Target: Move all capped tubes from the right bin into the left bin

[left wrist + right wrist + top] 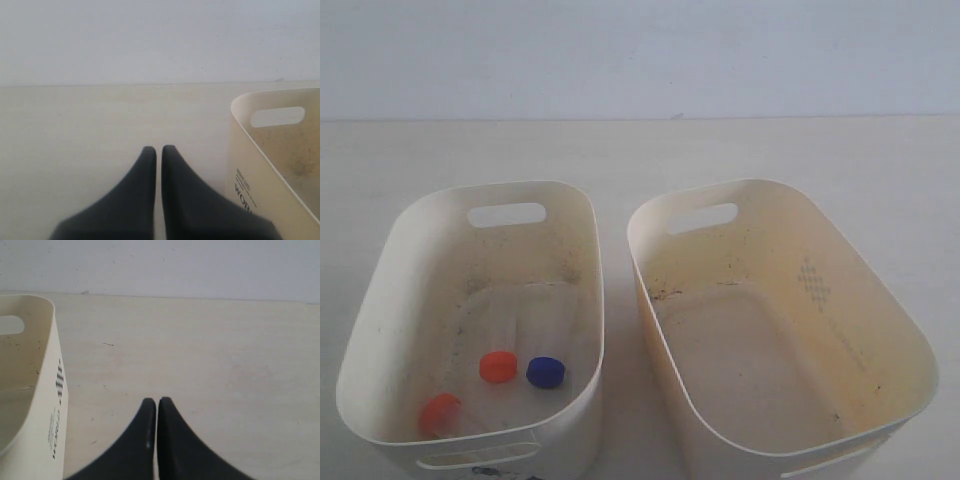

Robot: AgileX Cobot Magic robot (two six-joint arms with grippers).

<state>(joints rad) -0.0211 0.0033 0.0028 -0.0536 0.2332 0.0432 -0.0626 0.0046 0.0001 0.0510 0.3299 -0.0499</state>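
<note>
Tubes (498, 366) lie in the left bin (390, 260) at the bench's front edge; right bin (890, 330) looks emptied. Hence left gripper (158, 150), right gripper (157, 402) rest closed, empty, clear.

Left gripper (158, 148): black fingers pressed together, tips nearly touching, nothing between them. Right gripper (157, 401): same, black fingers closed, empty. Neither arm shows in the exterior view.

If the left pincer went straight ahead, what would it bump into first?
Probably nothing close: the left pincer points over open table, toward the far wall; the left bin sits aside.
</note>
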